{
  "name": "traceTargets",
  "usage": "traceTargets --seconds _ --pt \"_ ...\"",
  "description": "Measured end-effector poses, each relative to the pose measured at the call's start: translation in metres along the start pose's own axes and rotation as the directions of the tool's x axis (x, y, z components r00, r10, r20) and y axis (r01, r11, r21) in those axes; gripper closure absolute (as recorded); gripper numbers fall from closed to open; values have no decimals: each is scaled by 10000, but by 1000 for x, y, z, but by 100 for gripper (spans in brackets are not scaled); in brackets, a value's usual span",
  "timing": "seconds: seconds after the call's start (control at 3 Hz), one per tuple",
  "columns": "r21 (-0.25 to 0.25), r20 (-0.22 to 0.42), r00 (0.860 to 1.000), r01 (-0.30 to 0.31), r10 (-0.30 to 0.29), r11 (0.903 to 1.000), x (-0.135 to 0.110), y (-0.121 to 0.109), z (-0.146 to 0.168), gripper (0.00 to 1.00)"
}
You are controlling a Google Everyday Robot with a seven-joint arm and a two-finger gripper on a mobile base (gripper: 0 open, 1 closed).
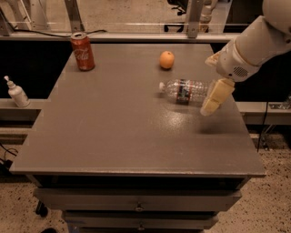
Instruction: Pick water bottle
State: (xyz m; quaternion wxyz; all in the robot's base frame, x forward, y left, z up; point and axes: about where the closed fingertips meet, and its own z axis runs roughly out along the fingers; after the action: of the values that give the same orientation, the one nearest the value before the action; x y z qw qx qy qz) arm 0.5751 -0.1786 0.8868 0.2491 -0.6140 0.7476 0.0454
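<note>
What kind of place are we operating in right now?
Probably a lab or workshop: a grey worktable with drawers, metal stand legs behind it, speckled floor. The gripper hangs by the base end of the water bottle.

We see a grey table [104, 136] with dark drawers [136, 200] under its top, standing on a speckled floor [273, 205]. Behind it runs a pale rail [136, 36] with metal posts [72, 13] rising from it. Soft light gleams on the tabletop. The gripper [217, 96] hangs above the table's right side.
</note>
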Motion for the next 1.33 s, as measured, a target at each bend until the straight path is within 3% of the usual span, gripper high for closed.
traceTargets --seconds 0.33,0.67,1.33 --pt "-316 336 9988 -358 368 9989 -9 -14 37 0" --pt "-554 473 9965 -657 684 9963 -14 -26 60 16" --pt "-827 691 9934 -853 911 9929 -23 -35 79 64"
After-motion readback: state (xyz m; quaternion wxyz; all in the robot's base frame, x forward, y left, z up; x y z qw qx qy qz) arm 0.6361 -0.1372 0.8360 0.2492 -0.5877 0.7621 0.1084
